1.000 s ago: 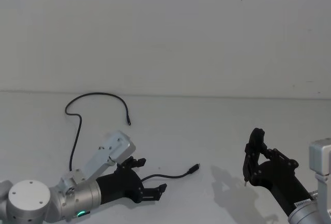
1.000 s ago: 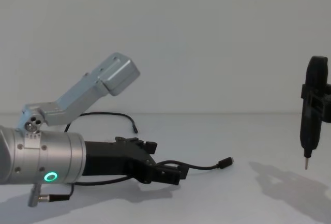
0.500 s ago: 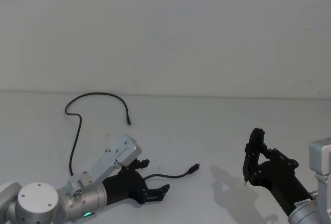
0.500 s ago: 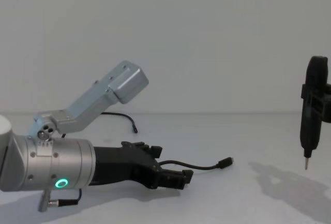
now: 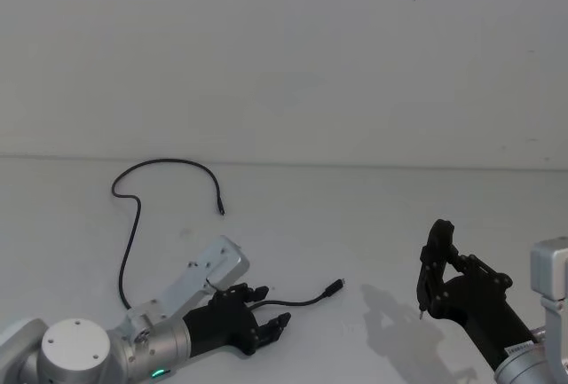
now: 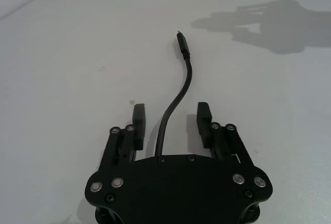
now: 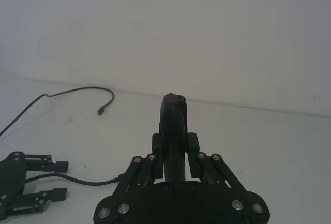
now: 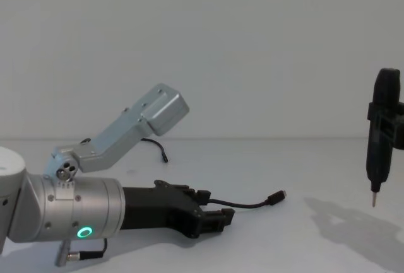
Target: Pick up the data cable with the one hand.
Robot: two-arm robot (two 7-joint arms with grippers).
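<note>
On the table [image 5: 355, 224], the data cable [image 6: 185, 76] runs through the open left end effector [image 6: 170, 113].

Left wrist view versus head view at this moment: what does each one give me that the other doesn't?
Left wrist: the data cable runs through the open left claw, a gap each side. Head: the cable's far loop and second plug, plus the right claw parked, shut on a screwdriver. Both: the near plug on the white table.
</note>
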